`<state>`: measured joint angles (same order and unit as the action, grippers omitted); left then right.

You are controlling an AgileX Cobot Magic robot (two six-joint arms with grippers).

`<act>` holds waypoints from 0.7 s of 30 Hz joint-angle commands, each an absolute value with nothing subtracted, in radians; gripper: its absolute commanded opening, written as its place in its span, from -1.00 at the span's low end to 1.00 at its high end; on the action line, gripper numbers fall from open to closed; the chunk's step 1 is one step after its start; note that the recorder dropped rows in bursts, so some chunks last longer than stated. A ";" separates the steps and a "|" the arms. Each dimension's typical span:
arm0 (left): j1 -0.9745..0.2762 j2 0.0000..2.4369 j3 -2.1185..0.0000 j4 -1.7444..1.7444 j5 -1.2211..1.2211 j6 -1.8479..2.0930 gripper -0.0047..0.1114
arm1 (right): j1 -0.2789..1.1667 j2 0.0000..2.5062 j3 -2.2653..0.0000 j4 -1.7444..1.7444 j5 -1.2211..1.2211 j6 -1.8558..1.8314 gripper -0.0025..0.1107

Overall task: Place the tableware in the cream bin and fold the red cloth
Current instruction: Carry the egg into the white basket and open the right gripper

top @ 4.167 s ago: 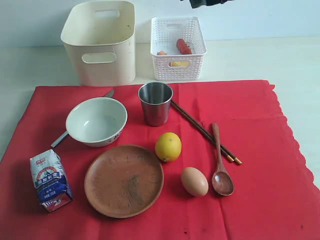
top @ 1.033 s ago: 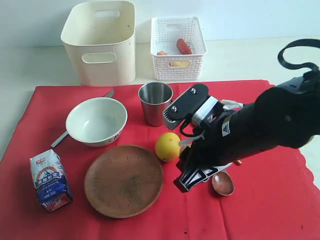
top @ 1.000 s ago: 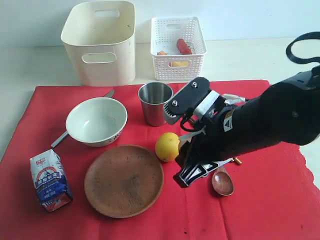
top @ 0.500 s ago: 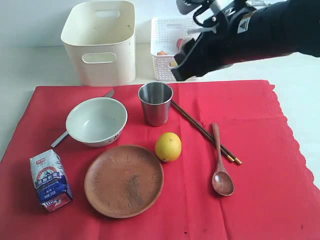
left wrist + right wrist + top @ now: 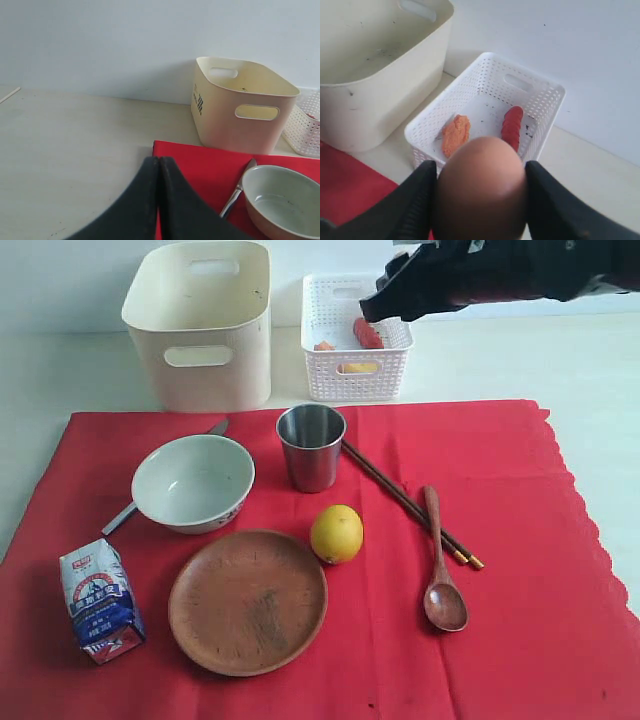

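gripping a brown egg (image 5: 480, 180), right gripper (image 5: 482, 200) hovers; left gripper (image 5: 159, 172) pinched closed; red cloth (image 5: 500, 470) lies flat, scallop-edged.

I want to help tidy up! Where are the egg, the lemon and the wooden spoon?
egg (image 5: 480, 185), right wrist view, middle of its shell.
lemon (image 5: 337, 533), exterior view, middle of its peel.
wooden spoon (image 5: 446, 606), exterior view, its round bowl end.

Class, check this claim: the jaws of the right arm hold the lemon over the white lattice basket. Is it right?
No. The jaws of the right arm hold the egg, not the lemon, over the white lattice basket; the right wrist view shows it.
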<state>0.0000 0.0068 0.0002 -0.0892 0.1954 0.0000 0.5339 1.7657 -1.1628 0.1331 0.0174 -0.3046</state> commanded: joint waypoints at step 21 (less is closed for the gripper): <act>0.001 0.000 0.000 -0.097 0.197 0.000 -0.87 | 0.521 2.281 -1.643 0.127 -0.031 -0.313 -0.96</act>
